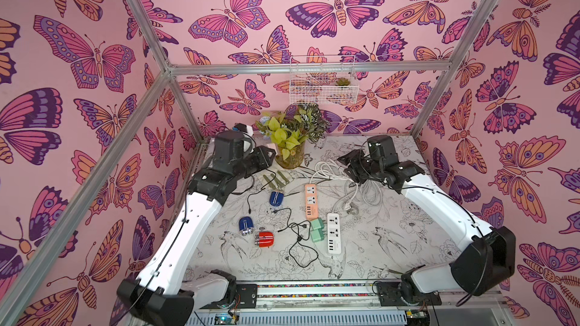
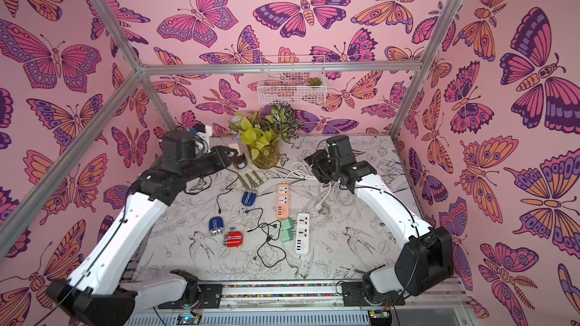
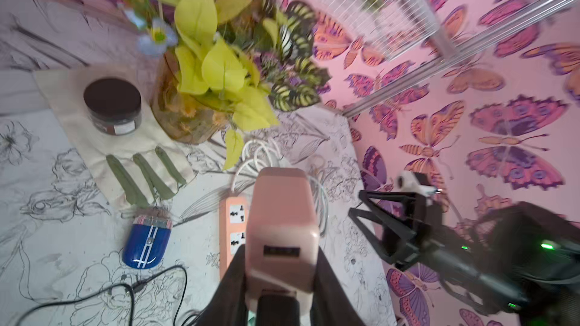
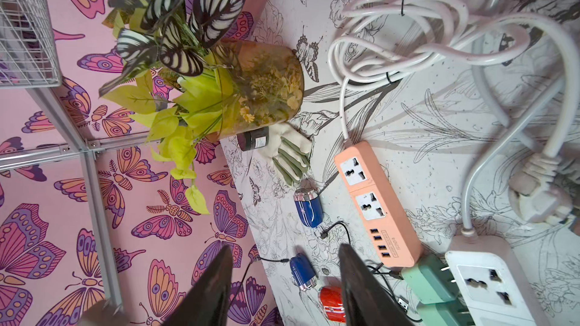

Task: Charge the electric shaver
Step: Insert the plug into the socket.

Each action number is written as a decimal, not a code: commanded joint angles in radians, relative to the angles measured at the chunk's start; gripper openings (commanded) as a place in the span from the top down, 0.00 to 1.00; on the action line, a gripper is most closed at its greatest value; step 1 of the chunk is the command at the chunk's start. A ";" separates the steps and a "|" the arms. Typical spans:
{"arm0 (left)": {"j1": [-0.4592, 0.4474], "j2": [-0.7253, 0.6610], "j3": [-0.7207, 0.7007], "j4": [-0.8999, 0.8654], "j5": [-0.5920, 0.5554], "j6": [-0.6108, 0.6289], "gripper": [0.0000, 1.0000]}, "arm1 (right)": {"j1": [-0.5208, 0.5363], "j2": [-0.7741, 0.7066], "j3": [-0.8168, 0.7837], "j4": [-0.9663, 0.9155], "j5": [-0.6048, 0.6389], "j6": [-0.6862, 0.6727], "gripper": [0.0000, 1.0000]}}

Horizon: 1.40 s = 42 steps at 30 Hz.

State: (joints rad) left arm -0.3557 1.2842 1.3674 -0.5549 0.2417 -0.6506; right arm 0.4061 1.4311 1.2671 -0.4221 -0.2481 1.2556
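- grip: left gripper [image 3: 281, 277] is clenched on a pink adapter [image 3: 279, 211], whose usb slot faces the wrist camera.
- orange power strip [image 3: 230, 217] lies on the table [image 3: 47, 183], below and just past the held adapter.
- blue shaver [image 3: 147, 243] lies below the left gripper and off to one side, at the fingertips of a glove [image 3: 138, 164], well apart from the adapter.
- right gripper [image 4: 285, 250] is released, its jaws spread with nothing between them, raised beside a coiled white cord [image 1: 326, 167].
- second blue shaver [image 1: 245, 224] and red shaver [image 1: 264, 239] lie just beside each other, farther from both grippers, toward the robot's base.
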 commanded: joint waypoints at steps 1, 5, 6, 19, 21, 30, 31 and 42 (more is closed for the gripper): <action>-0.062 0.135 -0.025 -0.053 0.032 0.024 1.00 | 0.005 0.006 0.051 -0.066 -0.013 -0.089 0.47; -0.137 0.311 0.092 -0.127 0.032 0.006 1.00 | 0.006 0.020 0.108 -0.183 -0.017 -0.203 0.47; -0.152 0.358 0.122 -0.148 0.025 -0.004 1.00 | 0.005 0.021 0.115 -0.203 -0.022 -0.236 0.47; -0.245 0.759 0.492 -0.430 0.001 -0.015 1.00 | 0.004 -0.021 0.066 -0.377 0.012 -0.571 0.44; -0.257 0.801 0.543 -0.462 -0.008 -0.014 1.00 | 0.003 -0.021 0.064 -0.388 0.014 -0.602 0.43; -0.280 0.963 0.758 -0.651 -0.097 -0.008 1.00 | -0.009 -0.034 0.060 -0.420 0.026 -0.646 0.43; -0.281 0.970 0.762 -0.653 -0.104 -0.009 1.00 | -0.010 -0.038 0.056 -0.417 0.026 -0.644 0.43; -0.293 1.063 0.852 -0.681 -0.119 -0.016 1.00 | -0.021 -0.046 0.042 -0.406 0.012 -0.636 0.43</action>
State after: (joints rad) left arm -0.6399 2.3154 2.1918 -1.1908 0.1524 -0.6632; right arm 0.3939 1.4040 1.3182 -0.8124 -0.2398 0.6277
